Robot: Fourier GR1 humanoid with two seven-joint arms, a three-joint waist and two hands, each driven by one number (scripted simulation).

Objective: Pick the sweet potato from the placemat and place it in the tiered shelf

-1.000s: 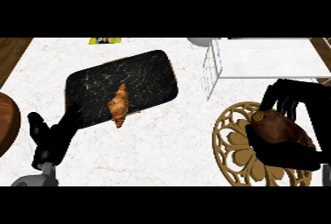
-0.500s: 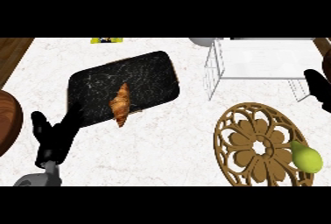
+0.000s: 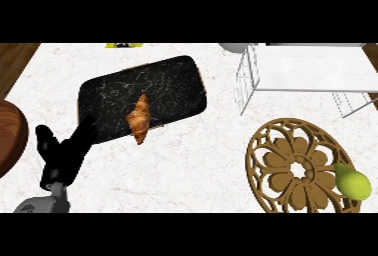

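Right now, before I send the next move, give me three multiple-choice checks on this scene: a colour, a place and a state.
1. What colour is the pear on the round carved wooden trivet? A red; B yellow-green; C purple.
2. Where is the orange-brown croissant? A in the white wire tiered shelf; B on the black marbled placemat; C on the trivet.
3. How is the left hand? A open, holding nothing; B curled round the croissant; C pressing the pear.
Answers: B, the pear shows yellow-green; B, it lies at the placemat's near edge; A, its fingers are straight and apart from the croissant.
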